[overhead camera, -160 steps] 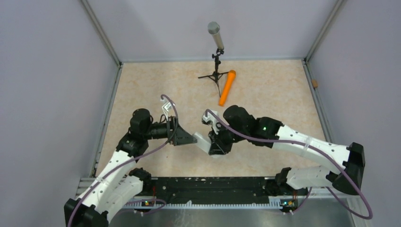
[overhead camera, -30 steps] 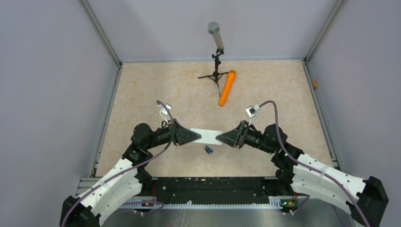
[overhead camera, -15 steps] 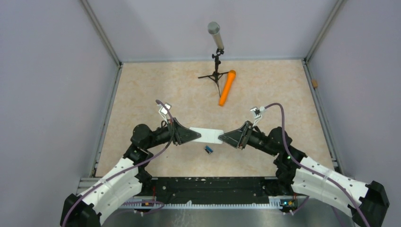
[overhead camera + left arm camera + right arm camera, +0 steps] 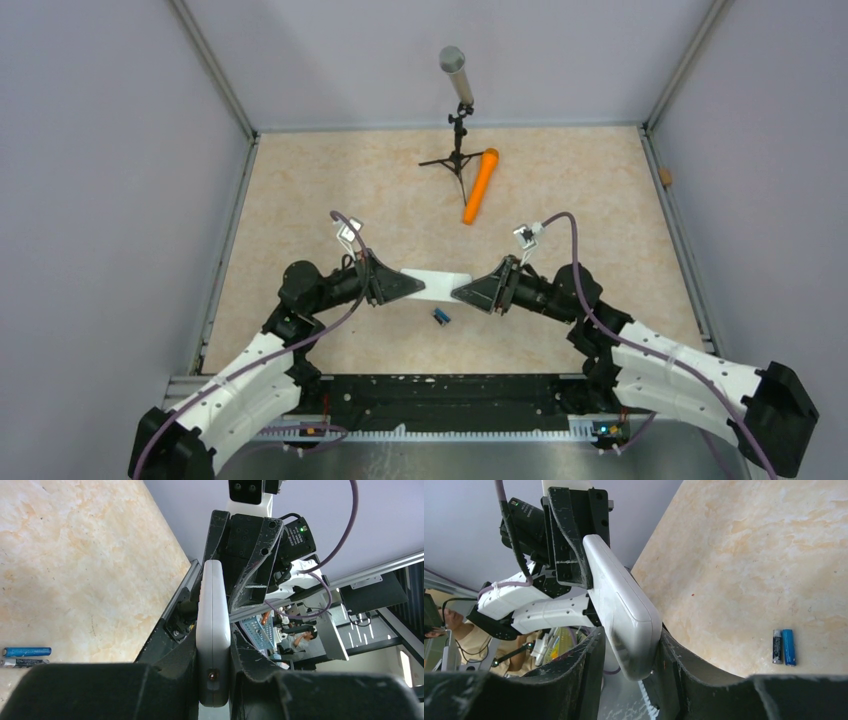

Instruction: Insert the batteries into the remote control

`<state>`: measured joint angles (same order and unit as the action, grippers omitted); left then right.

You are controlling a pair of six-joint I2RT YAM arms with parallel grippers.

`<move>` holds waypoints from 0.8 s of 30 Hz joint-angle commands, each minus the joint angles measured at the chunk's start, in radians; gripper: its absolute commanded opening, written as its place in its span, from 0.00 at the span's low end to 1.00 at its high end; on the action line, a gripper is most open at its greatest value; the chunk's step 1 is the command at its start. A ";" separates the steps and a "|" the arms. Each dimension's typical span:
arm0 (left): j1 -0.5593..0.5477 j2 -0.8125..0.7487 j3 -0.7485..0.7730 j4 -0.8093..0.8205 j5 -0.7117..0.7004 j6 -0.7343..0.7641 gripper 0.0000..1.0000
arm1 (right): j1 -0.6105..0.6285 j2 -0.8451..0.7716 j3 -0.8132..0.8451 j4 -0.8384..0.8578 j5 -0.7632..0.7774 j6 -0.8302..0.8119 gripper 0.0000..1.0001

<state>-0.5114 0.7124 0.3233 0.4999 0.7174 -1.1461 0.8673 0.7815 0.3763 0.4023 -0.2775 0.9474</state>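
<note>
– Starting from the left edge of the desk [image 4: 300, 200], what comes first?

– The left tool [image 4: 413, 288]. It is clamped on the left end of the remote control [image 4: 437, 284], and in the left wrist view its fingers [image 4: 167, 652] press on both faces.

– And where is the remote control?

– It is held in the air, lying left to right, about midway between the left and right edges. It is nearer the near edge than the far one.

– The batteries?

– The batteries [image 4: 441, 317] lie on the desk side by side and touching. They are just on the near-edge side of the remote control, clear of both tools.

– Anything beyond them?

– A grey microphone [image 4: 453, 70] on a black tripod stands by the far edge.

– Then the right arm?

– The right tool [image 4: 462, 291] has a finger on each side of the remote control's right end. One finger [image 4: 674, 662] lies against it, but a thin gap seems to show at the other. I cannot tell whether it grips.

– Further right?

– An orange cylinder [image 4: 480, 185] lies just beside the tripod.
</note>
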 commanded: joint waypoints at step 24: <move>0.005 0.035 -0.017 0.132 0.026 -0.039 0.00 | -0.005 -0.118 -0.013 0.129 -0.011 0.013 0.00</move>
<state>-0.5137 0.7486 0.3233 0.6228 0.7639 -1.1763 0.8677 0.7311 0.3725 0.4305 -0.2947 0.9722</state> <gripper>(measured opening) 0.220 0.268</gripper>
